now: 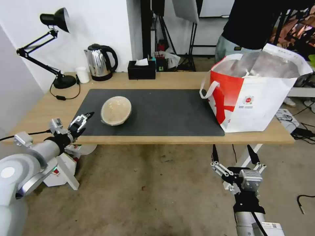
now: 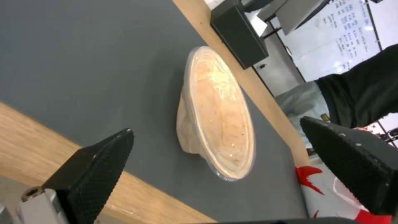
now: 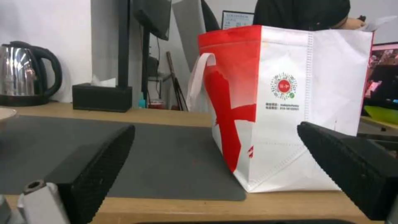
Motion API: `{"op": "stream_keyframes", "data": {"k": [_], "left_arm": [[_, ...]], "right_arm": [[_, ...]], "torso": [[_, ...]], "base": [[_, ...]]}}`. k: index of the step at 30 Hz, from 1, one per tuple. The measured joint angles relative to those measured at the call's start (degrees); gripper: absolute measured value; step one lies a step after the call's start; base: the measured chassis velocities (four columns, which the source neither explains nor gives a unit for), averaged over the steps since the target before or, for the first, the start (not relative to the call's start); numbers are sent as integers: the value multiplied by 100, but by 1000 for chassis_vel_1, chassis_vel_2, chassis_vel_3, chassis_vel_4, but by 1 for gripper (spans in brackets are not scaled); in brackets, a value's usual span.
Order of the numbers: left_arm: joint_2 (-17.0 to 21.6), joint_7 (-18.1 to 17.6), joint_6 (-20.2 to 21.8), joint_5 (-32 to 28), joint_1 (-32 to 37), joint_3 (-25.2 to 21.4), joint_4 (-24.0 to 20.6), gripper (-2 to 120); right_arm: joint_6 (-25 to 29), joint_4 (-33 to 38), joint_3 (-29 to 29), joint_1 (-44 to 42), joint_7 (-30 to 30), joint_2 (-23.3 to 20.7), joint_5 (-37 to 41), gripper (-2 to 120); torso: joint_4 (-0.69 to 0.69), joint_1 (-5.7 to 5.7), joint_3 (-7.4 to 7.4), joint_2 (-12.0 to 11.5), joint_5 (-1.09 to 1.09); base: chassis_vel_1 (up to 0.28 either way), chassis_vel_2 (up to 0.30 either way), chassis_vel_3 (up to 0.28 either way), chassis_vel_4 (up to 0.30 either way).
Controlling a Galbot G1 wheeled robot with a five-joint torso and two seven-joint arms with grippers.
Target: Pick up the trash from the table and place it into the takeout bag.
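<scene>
**Handling the beige bowl: grip and clearance**

The beige bowl point(image 1: 116, 110) is seen on the grey mat point(image 1: 164, 111), near the mat's left end, well apart from the takeout bag point(image 1: 254, 95) at the table's point(image 1: 183, 139) right end. It is judged light, thin-walled and easily crushed, its rim film probably slippery; a gentle hold across the rim is advised. The left gripper point(image 1: 79, 123) is held wide open just beside the mat's front-left corner. The right gripper point(image 1: 237, 165) is parked, also spread wide, below the table's front edge. Open mat is left between bowl and bag.

A white wall point(image 1: 98, 26) stands behind; bare concrete floor point(image 1: 147, 190) lies below, with black stands point(image 1: 190, 42) and a whiteboard point(image 2: 340, 34) beyond.
</scene>
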Motion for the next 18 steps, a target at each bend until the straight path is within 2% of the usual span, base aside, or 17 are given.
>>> {"op": "stream_keyframes", "data": {"k": [7, 18], "left_arm": [[84, 0, -9, -38, -101, 24, 101, 100], [137, -6, 0, -43, -457, 307, 420, 100]], "right_arm": [[0, 0, 0, 0, 0, 0, 0, 100], [0, 0, 0, 0, 0, 0, 0, 100]], "torso": [[0, 0, -1, 0, 0], [0, 0, 0, 0, 0]], "base": [[0, 0, 0, 0], [0, 0, 0, 0]]}}
